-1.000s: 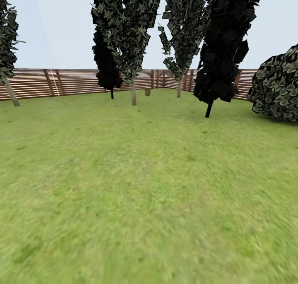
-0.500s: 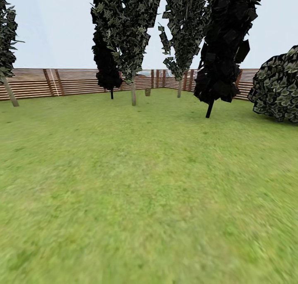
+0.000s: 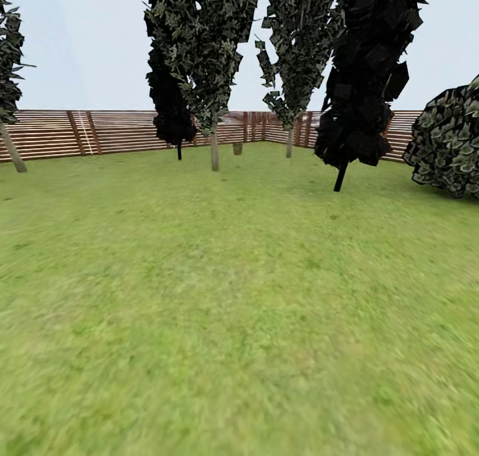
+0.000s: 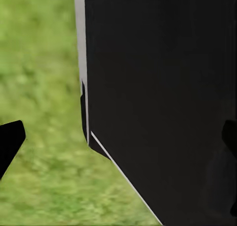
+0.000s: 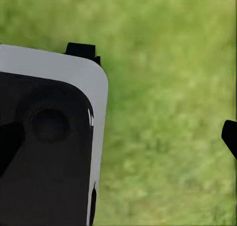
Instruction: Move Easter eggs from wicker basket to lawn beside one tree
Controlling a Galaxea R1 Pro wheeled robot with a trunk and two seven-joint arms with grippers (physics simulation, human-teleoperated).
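The lawn (image 3: 226, 296) spreads wide and green from the near edge of the head view to a slatted wooden fence (image 3: 106, 131) along the far side. Several trees stand at the far end of the grass: a near-black one (image 3: 366, 77) right of centre with a thin leaning trunk, a tall dark-leaved one (image 3: 206, 57) with a pale trunk left of centre, a third (image 3: 296, 50) between them and farther back, and one (image 3: 10, 77) at the far left edge. A rounded dark bush (image 3: 449, 140) sits at the far right.

In the left wrist view, a large black body panel with a pale edge (image 4: 158, 97) covers most of the picture, with grass beside it. The left gripper (image 4: 121, 147) shows only as two dark fingertips at opposite edges, set wide apart, with nothing seen held between them.

In the right wrist view, a black and grey housing (image 5: 47, 142) lies over blurred grass. The right gripper (image 5: 118, 137) likewise shows two dark fingertips spread far apart, nothing between them but the housing and the lawn below.
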